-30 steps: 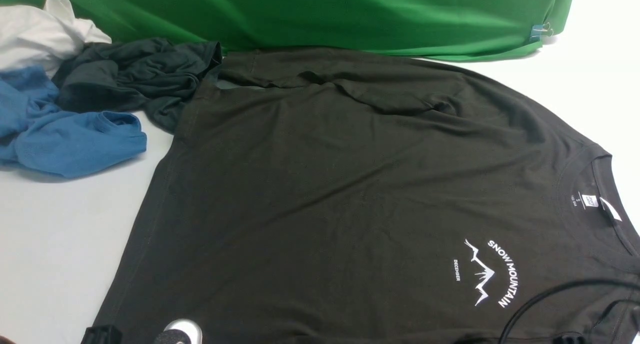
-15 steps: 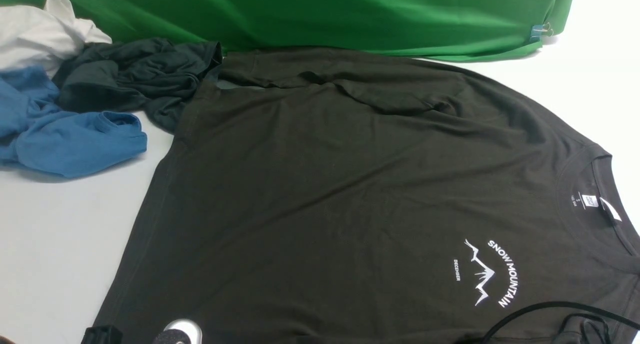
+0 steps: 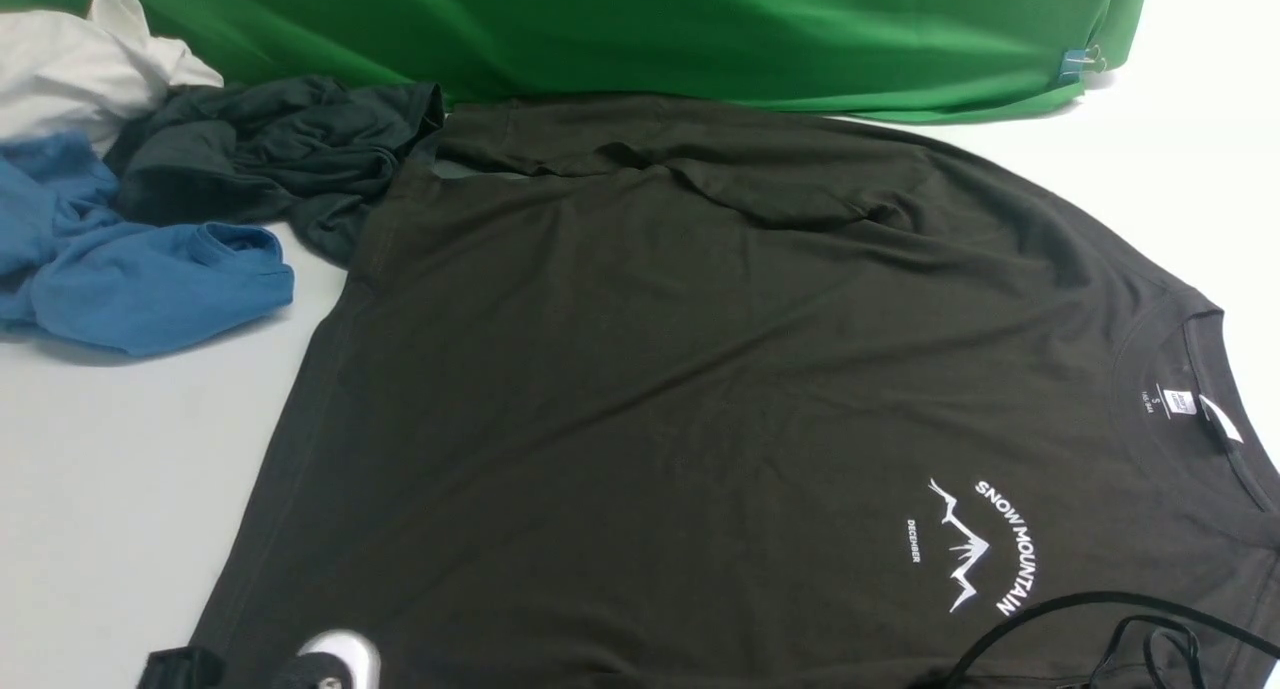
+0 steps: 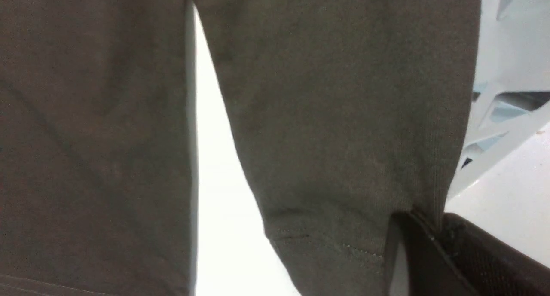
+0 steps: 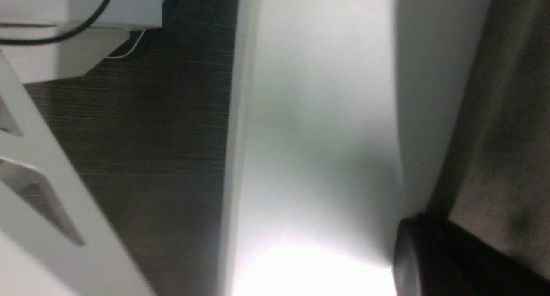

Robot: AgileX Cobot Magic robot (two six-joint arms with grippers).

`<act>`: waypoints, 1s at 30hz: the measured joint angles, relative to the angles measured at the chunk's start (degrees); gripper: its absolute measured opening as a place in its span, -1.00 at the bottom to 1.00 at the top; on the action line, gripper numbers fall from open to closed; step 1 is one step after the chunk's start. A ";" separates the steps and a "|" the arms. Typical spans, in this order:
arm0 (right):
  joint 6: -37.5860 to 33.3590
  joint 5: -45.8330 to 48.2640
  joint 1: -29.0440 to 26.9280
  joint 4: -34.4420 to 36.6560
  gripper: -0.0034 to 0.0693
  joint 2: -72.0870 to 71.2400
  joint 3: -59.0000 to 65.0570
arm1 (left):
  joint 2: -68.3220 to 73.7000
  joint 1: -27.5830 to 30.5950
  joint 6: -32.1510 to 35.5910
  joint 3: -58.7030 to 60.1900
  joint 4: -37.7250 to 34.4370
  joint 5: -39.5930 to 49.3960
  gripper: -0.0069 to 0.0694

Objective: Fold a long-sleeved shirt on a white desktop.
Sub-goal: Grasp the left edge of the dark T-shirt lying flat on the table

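the left arm [image 3: 332,663] shows in the front view only as a rounded silver-grey housing at the near edge, with a black block [image 3: 180,667] beside it. the black left gripper [image 4: 429,248] is closed, and the sleeve cuff of the dark charcoal long-sleeved shirt [image 4: 343,137] runs in between its jaws. the black right gripper [image 5: 425,261] is closed too; the shirt lies just beside its finger, but whether it is pinched there i cannot tell. from the right side, the front view shows only thin black cables [image 3: 1095,597].
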 joint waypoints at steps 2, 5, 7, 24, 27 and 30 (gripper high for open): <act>1.15 2.27 0.00 1.24 -0.83 -0.14 -0.69 | -1.19 0.00 -0.19 0.00 0.00 0.06 -0.74; 1.62 6.39 0.00 4.45 -0.83 -1.50 -1.70 | -3.01 0.00 -0.37 0.00 -0.06 0.41 -0.74; 2.32 9.60 0.00 5.91 -0.83 -3.53 -2.03 | -3.70 0.00 -0.49 0.00 -0.24 0.74 -0.74; 6.40 12.16 -13.18 5.14 -0.83 -9.81 -11.21 | 5.44 0.00 -6.64 -8.93 8.53 -3.47 -0.74; 4.19 10.91 -17.13 5.20 -0.83 -8.30 -13.70 | 10.05 0.52 -7.14 -10.49 9.17 -4.32 -0.74; 1.65 9.97 -20.75 5.25 -0.83 -5.79 -15.95 | 14.71 3.46 -7.22 -12.54 9.46 -5.02 -0.74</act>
